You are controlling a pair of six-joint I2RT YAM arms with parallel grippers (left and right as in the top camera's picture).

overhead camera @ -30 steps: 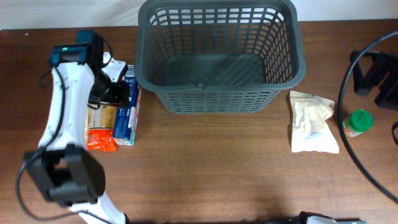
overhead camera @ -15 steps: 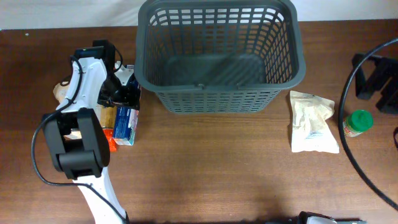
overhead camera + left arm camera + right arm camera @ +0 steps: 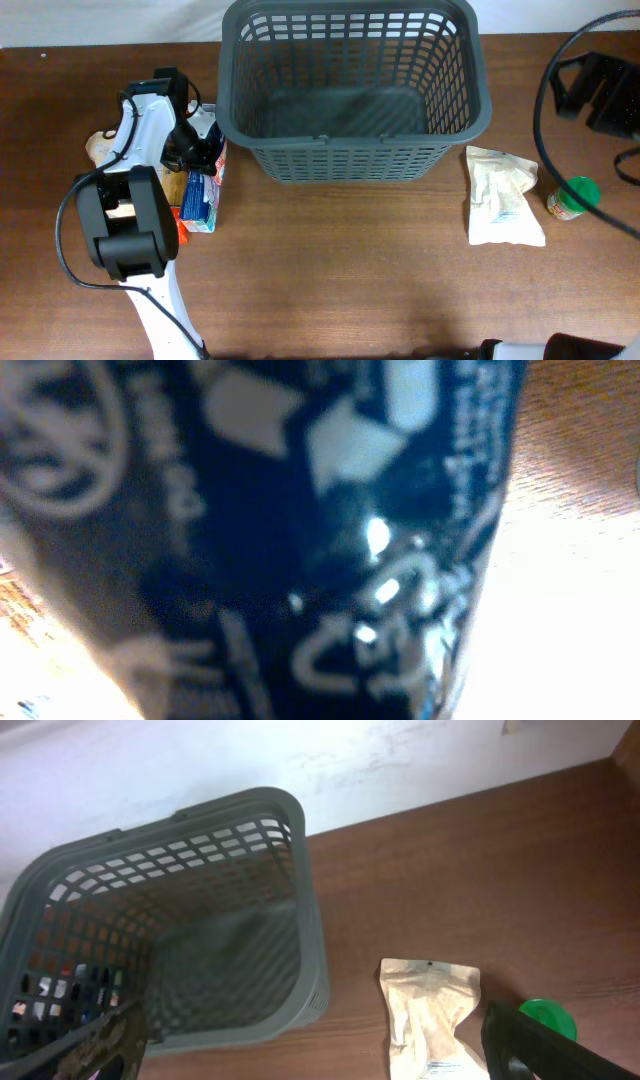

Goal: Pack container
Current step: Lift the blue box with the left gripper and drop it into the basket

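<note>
Left gripper: the left gripper point(image 3: 195, 150) is sitting low over the far end of the blue carton point(image 3: 203, 192). Its wrist camera is filled by blurred dark blue print, and the jaws are clamping the carton.
Carton axis: the blue carton is lying flat on the worktop point(image 3: 350, 270), with its long axis running near to far, roughly parallel to the container's left wall.
Container position: the container point(image 3: 350, 160), a dark grey slotted basket, is standing at the far middle of the worktop, just to the right of the left gripper. The carton's far end is lying just beside the basket's near-left corner.
Nearer arm: the left arm is much the nearer to the carton and its neighbours.
Container contents: the basket is showing a bare floor in both the overhead and right wrist views, so packing is judged to be at its start.
Left-side goods: an orange packet point(image 3: 181, 225) is peeking out beside the carton, and a tan packet point(image 3: 100, 147) is lying further left.
Right-side goods: a beige pouch point(image 3: 505, 195) is lying right of the basket, with a green-lidded jar point(image 3: 570, 197) just beyond it.
Right gripper: the right gripper point(image 3: 318, 1015) is hanging high with its fingers spread wide, holding nothing.
</note>
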